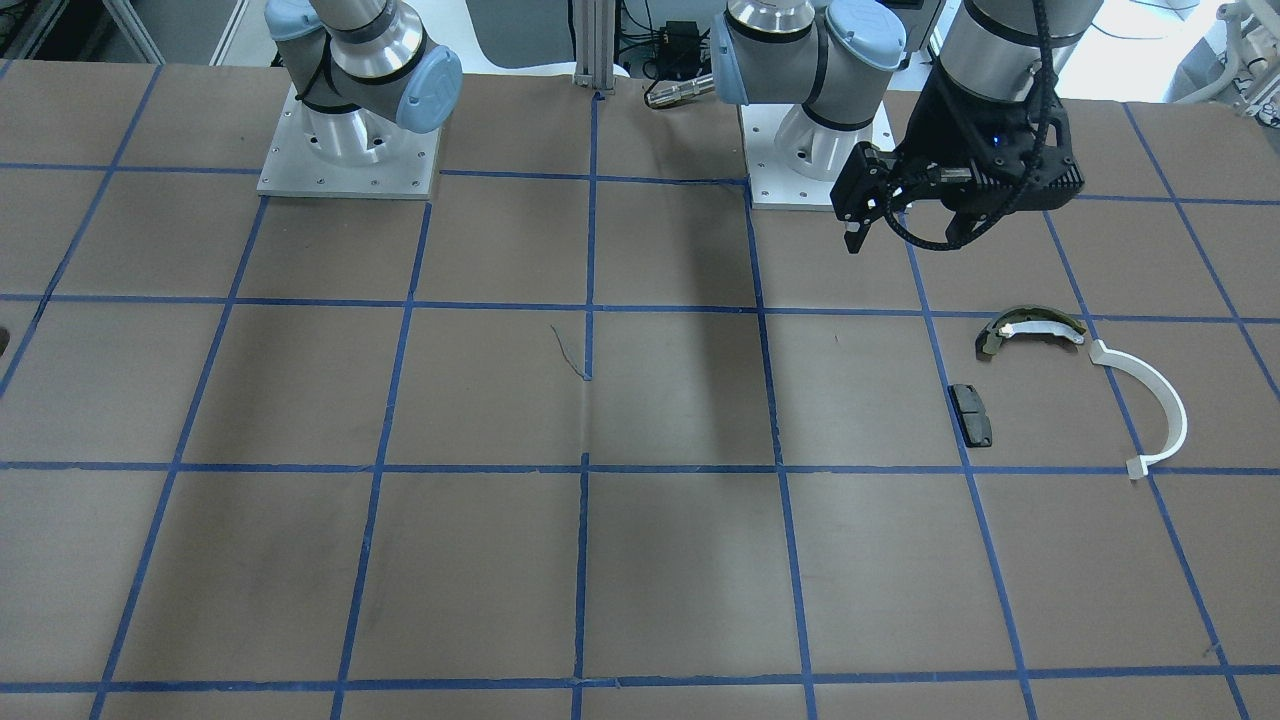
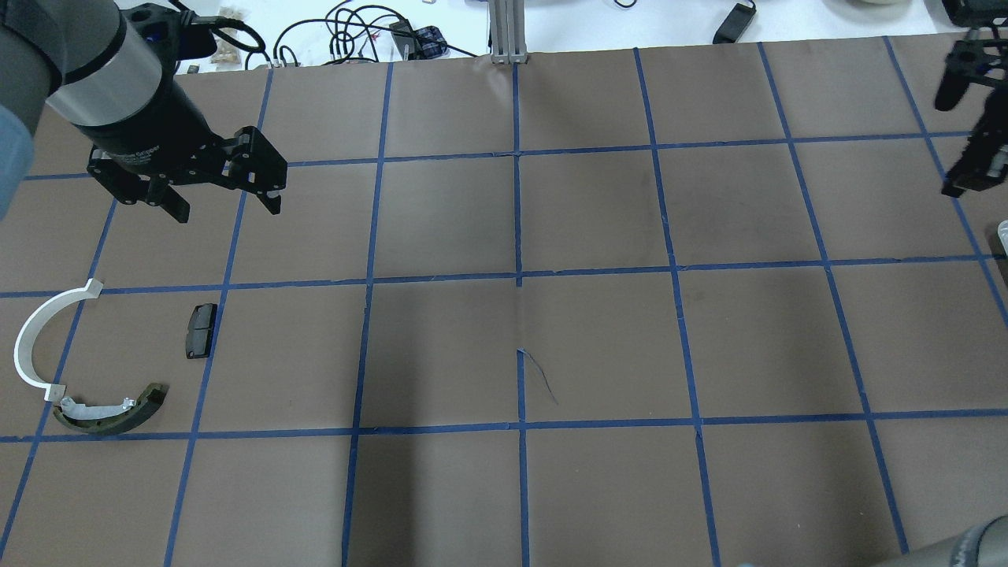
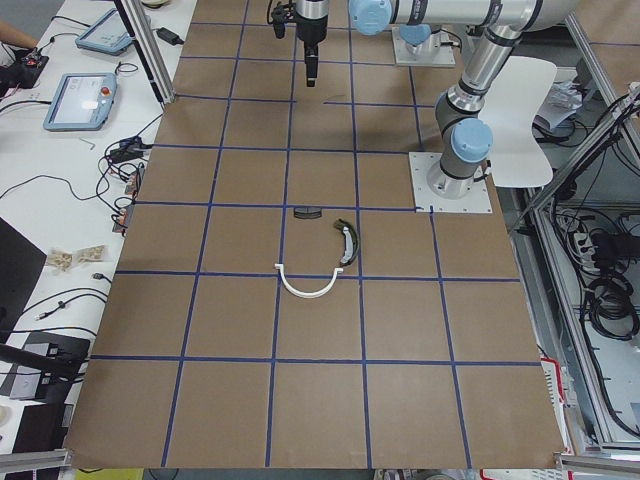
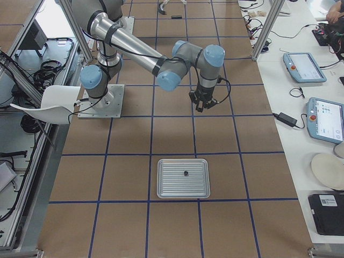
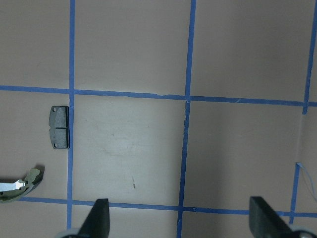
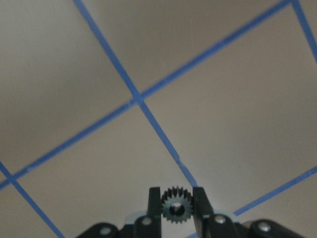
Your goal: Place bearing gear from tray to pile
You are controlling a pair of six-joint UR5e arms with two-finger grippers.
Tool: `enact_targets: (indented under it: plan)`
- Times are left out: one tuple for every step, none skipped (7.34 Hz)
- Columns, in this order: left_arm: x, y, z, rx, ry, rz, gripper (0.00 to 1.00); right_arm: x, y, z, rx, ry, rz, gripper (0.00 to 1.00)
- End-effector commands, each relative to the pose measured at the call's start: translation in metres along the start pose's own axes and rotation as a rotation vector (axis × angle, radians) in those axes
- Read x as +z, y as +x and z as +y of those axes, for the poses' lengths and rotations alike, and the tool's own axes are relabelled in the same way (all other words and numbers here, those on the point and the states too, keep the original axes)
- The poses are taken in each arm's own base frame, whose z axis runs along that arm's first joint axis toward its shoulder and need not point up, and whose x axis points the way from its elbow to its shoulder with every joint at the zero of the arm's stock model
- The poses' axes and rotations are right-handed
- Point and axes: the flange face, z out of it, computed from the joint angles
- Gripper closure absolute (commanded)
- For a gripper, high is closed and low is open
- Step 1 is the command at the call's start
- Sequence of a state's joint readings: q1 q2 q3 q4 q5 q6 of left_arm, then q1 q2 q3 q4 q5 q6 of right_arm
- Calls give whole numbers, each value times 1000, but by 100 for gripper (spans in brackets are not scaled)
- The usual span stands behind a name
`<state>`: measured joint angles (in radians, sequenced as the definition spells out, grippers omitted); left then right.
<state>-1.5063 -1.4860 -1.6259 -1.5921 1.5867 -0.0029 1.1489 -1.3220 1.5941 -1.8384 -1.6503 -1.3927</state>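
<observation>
My right gripper [image 6: 174, 210] is shut on a small dark toothed bearing gear [image 6: 174, 204] and holds it above bare table. In the exterior right view the gripper [image 4: 200, 105] hangs beyond the ribbed metal tray [image 4: 161, 183]. The pile lies at the table's left end: a white half-ring [image 2: 31, 339], an olive-and-white curved piece [image 2: 110, 413] and a black pad [image 2: 201, 331]. My left gripper [image 2: 227, 206] is open and empty, hovering above the table to the right of the pile. The black pad [image 5: 59, 134] also shows in the left wrist view.
One small dark part [image 4: 185, 173] lies in the middle of the tray. Blue tape lines grid the brown table. The arm bases [image 1: 348, 150] stand at the robot's edge. Cables, tablets and chargers lie on the white bench past the far edge.
</observation>
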Motion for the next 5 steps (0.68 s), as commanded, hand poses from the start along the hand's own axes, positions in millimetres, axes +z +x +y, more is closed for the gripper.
enact_targets:
  plan:
    - [-1, -5, 3, -25, -59, -1, 0, -13, -76, -127, 238, 19, -3, 100]
    - [-6, -3, -2, -27, -55, 1, 0, -14, -114, -174, 357, 40, -23, 100]
    - [0, -3, -6, -58, -65, -3, 0, -11, -151, -208, 529, 65, -71, 100]
    - [5, -1, -11, -73, -64, 7, 0, -5, -192, -241, 603, 64, -92, 100]
    - [8, 0, -20, -63, -9, 9, 0, 3, -227, -264, 620, 43, -104, 100]
